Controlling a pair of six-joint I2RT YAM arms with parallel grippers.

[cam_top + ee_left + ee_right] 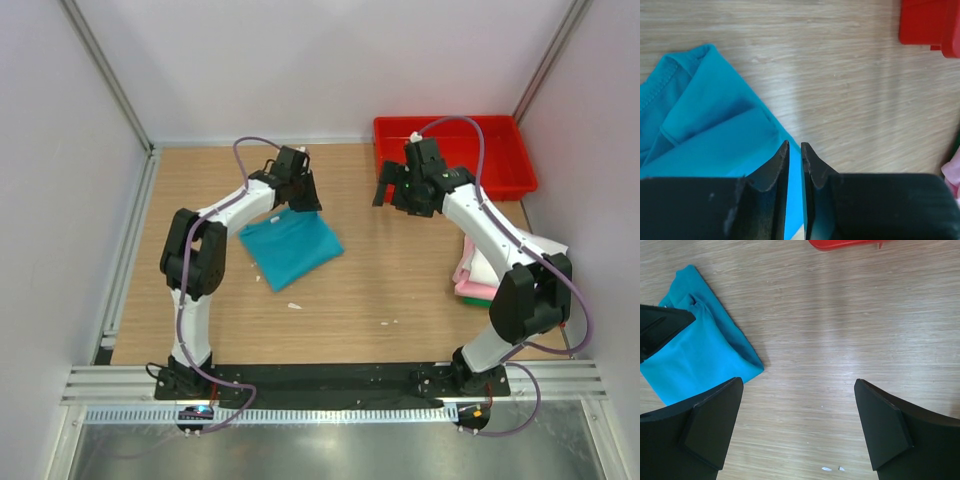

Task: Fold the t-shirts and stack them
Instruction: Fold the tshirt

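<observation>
Folding is the step in hand, judged from the cloth. The teal t-shirt lies on the table well to the left of the red tray and nearer the arm bases than it. It is doubled over into a rough rectangle, with loose pleats along the edge that faces the tray. A stack of folded shirts, white, pink and green, sits on the near side of the tray, partly hidden under the right arm.

The left gripper is at the shirt's tray-side corner. Its fingers are drawn in to a thin slit with teal cloth showing in the gap, but it is above the cloth and holding nothing. The right gripper hangs over bare wood between the shirt and the tray. Its fingers are spread wide, grasping nothing and touching nothing.

The next move probably calls for the left arm to go down, grasp the corner and carry it across the shirt, away from the tray. The right gripper would need to take the matching corner so the fold lands square. The grip looks thin, and the cloth could slip out during the lift.
</observation>
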